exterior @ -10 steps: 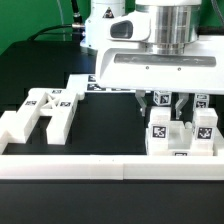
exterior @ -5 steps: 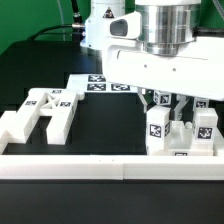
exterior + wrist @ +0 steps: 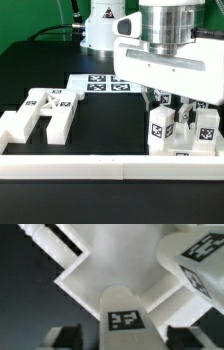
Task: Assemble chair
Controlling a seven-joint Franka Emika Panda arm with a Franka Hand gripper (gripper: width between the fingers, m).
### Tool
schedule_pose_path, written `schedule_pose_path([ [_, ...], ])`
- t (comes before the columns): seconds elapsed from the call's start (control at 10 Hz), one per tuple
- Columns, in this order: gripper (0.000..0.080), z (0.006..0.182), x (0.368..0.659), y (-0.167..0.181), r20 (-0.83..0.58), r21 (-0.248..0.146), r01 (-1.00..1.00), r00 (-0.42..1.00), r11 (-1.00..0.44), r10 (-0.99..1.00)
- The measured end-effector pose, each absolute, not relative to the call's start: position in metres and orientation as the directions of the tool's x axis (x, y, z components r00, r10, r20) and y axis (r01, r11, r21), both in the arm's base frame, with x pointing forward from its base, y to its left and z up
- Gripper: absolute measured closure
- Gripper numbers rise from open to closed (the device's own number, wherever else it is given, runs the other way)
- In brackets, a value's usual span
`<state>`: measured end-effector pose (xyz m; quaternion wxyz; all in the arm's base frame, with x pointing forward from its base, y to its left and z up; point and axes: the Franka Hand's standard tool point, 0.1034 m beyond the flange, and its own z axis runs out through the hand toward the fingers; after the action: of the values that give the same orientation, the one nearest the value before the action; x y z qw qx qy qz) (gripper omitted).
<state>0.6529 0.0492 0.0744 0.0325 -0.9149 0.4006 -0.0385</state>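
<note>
The chair is in separate white tagged pieces. An H-shaped piece [image 3: 42, 110] lies at the exterior view's left. A cluster of upright chair pieces [image 3: 160, 130] stands at the exterior view's right against the front rail. My gripper [image 3: 176, 108] hangs over this cluster with its fingers down among the pieces. In the wrist view the gripper [image 3: 126, 338] is closed on a narrow tagged chair piece [image 3: 125, 308] between the dark fingers [image 3: 68, 336]. A bigger tagged piece [image 3: 195, 258] lies beside it.
The marker board [image 3: 98, 83] lies flat at the back centre. A long low white rail [image 3: 100, 166] runs along the front edge. The black mat [image 3: 105, 125] shows between the two groups of pieces. The arm's base stands behind.
My gripper has moved toward the exterior view's right, over the right cluster, uncovering more of the marker board. The left upright piece of the right cluster has turned.
</note>
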Motion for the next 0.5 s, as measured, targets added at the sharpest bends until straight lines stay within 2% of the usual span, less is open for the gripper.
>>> schedule_pose_path([
  [0.1,0.0272,0.0742,0.6528,0.0493,0.047,-0.089,-0.703,0.705,-0.706,-0.708],
  [0.2,0.0189,0.0742,0.6529,0.0489,0.052,-0.085,-0.677,0.730,-0.731,-0.682],
  [0.3,0.0158,0.0741,0.6529,0.0488,0.061,-0.078,-0.594,0.798,-0.800,-0.599],
  [0.5,0.0152,0.0729,0.6530,0.0430,0.078,-0.058,-0.413,0.906,-0.909,-0.416],
])
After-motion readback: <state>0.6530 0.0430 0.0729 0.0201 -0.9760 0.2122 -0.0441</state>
